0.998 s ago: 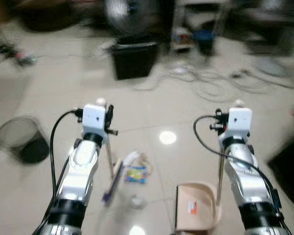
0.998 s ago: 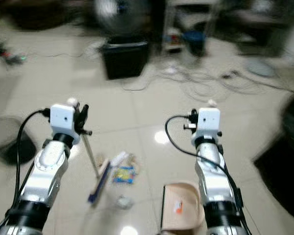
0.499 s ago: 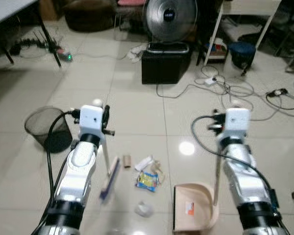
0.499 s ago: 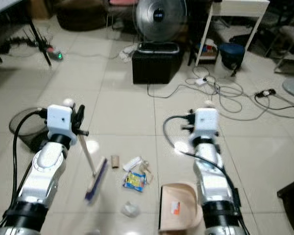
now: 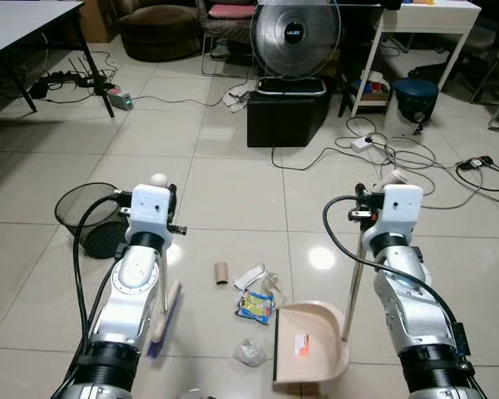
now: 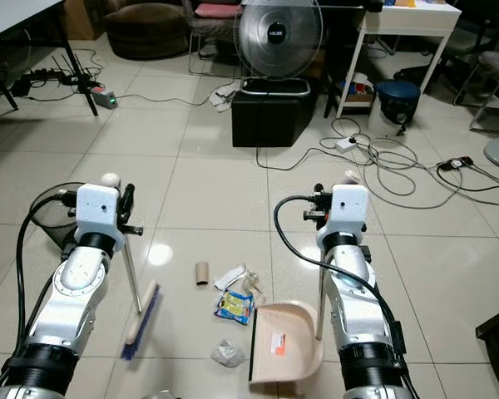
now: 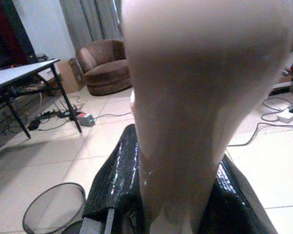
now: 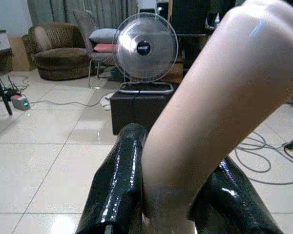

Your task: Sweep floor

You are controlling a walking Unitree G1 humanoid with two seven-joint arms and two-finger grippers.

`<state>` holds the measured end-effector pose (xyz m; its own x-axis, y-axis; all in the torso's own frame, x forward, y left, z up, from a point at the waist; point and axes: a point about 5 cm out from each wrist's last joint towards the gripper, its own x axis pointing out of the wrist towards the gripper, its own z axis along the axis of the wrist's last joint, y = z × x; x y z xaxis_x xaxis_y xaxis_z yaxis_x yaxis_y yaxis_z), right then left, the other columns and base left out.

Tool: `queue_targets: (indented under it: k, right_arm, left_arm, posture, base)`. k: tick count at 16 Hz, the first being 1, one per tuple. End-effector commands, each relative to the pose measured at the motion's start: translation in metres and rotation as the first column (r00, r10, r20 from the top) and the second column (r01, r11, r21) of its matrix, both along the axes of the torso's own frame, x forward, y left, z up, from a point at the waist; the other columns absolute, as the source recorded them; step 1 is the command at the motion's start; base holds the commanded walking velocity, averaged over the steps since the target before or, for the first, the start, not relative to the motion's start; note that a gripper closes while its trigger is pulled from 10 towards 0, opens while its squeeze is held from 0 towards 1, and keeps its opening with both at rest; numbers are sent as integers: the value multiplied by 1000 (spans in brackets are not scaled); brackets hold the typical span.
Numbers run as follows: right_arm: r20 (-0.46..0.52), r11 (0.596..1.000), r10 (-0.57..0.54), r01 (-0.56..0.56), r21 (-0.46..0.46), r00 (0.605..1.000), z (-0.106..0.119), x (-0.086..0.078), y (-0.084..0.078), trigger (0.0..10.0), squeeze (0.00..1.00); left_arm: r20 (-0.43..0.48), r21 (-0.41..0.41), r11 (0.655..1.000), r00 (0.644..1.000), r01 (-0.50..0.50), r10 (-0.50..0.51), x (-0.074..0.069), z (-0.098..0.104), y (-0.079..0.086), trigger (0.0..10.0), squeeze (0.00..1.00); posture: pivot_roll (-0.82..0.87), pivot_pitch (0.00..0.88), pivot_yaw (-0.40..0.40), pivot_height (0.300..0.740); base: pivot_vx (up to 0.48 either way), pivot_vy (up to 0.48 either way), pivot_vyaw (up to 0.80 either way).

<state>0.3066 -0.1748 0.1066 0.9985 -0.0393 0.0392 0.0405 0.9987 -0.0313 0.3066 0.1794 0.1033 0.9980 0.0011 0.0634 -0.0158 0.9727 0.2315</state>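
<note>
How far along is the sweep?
Tools are in hand: left gripper holds the broom, right gripper the dustpan. Still loose on the floor: tube, wrapper, crumpled paper. The dustpan looks empty; sweeping remains.

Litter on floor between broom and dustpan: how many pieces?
4. Cardboard tube, white scrap beside it, yellow-blue wrapper at the dustpan rim, and crumpled wad nearest the robot. The broom may hide smaller bits.
</note>
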Motion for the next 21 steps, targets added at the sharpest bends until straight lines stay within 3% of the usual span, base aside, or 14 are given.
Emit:
queue_targets:
  k: [1, 5, 7, 9, 12, 16, 19, 21]
  right_arm:
    - [46, 1000, -6, 7, -16, 999, 4, -1, -4, 10000, 0]
    - [29, 997, 9, -7, -74, 1000, -6, -4, -5, 10000, 0]
    - [65, 997, -8, 13, -82, 998, 0, 0, -6, 10000, 0]
    - [81, 993, 4, 6, -115, 997, 2, 11, -3, 10000, 0]
    - [110, 990, -8, 23, -139, 994, 0, 16, 1, 10000, 0]
    - [127, 979, 48, -22, -201, 991, -12, 16, 27, 10000, 0]
    - [193, 972, 48, -1, -233, 980, -10, 15, 54, 10000, 0]
    - [228, 977, 49, 0, -213, 973, -7, 15, 63, 10000, 0]
  left_arm:
    - [53, 11, 999, 998, -34, 34, 1, 4, 7, 10000, 0]
    - [49, -34, 999, 998, -34, 36, -5, -2, 13, 10000, 0]
    - [121, -73, 997, 992, -18, 27, -8, 4, 15, 10000, 0]
    - [134, -95, 995, 990, -20, 32, -6, 1, 19, 10000, 0]
    - [102, -13, 998, 993, 68, -67, -10, -11, 8, 10000, 0]
    - [120, -10, 994, 987, 111, -109, -18, -20, 4, 10000, 0]
    - [139, -127, 982, 982, 143, -125, -16, -20, -10, 10000, 0]
    - [148, -173, 967, 976, 188, -163, -17, -19, -22, 10000, 0]
  posture:
    - [-50, 40, 12, 740]
    - [-34, 103, 11, 740]
    - [-7, 158, -1, 740]
    - [-1, 233, 22, 740]
    - [47, 294, 31, 740]
    - [76, 336, 53, 740]
    - [82, 343, 65, 740]
    - [86, 343, 64, 740]
  base:
    - [0, 0, 0]
    - [0, 0, 0]
    - [0, 0, 0]
    - [0, 0, 0]
    - [0, 0, 0]
    - [0, 0, 0]
    - [0, 0, 0]
    - [0, 0, 0]
